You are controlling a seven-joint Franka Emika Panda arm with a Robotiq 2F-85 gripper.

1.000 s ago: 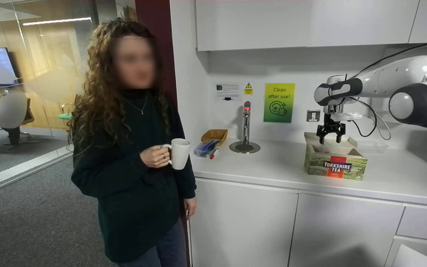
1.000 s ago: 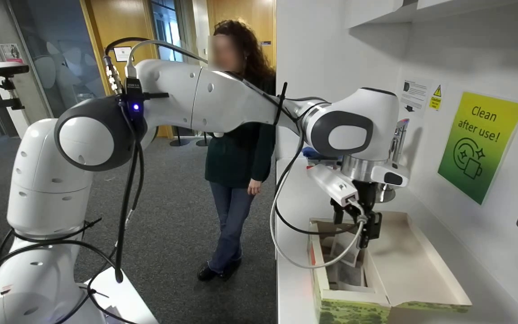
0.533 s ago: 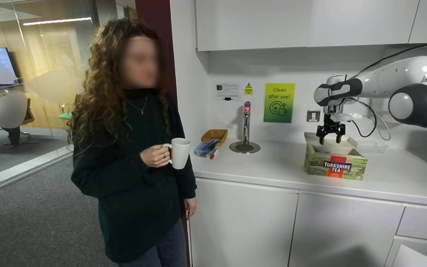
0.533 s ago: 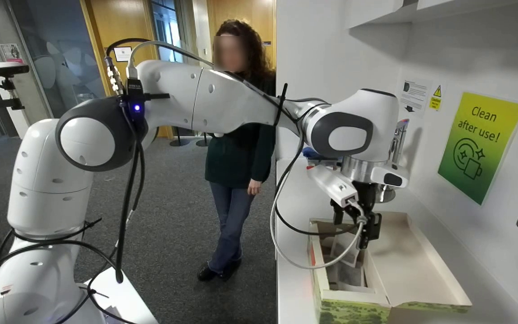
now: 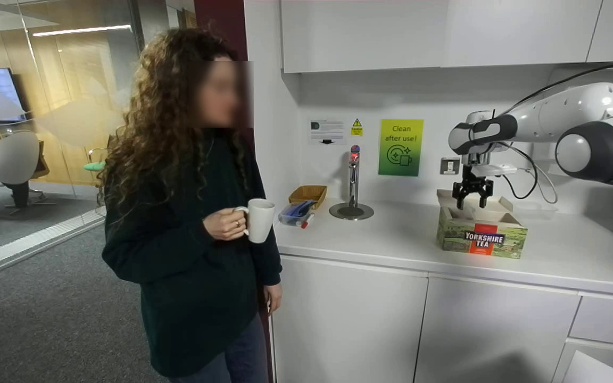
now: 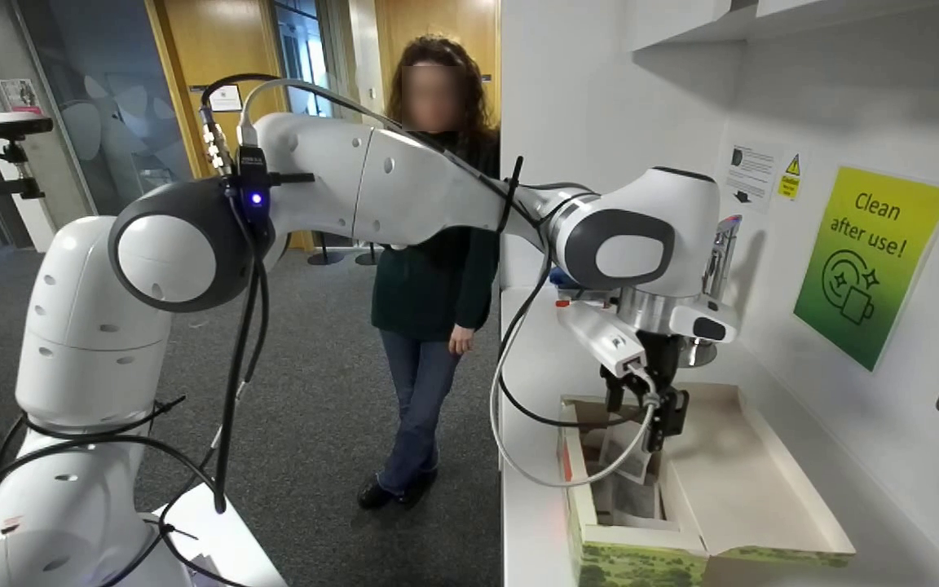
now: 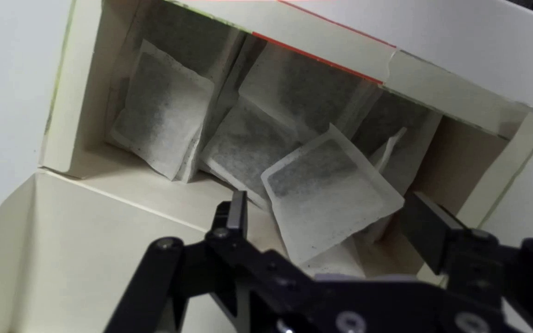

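White and papery, the top tea bag [image 7: 333, 199] lies in the box [image 5: 482, 239] below the wide-spread, empty gripper [image 5: 471, 204] and should be light, floppy and easy to tear, best pinched softly across its middle.

The hand [image 5: 471, 206] has dipped slightly — and the woman's head [image 5: 192, 82] has turned.

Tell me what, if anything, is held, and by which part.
The gripper holds nothing, its jaws open; the woman's right hand holds a white mug by its handle.
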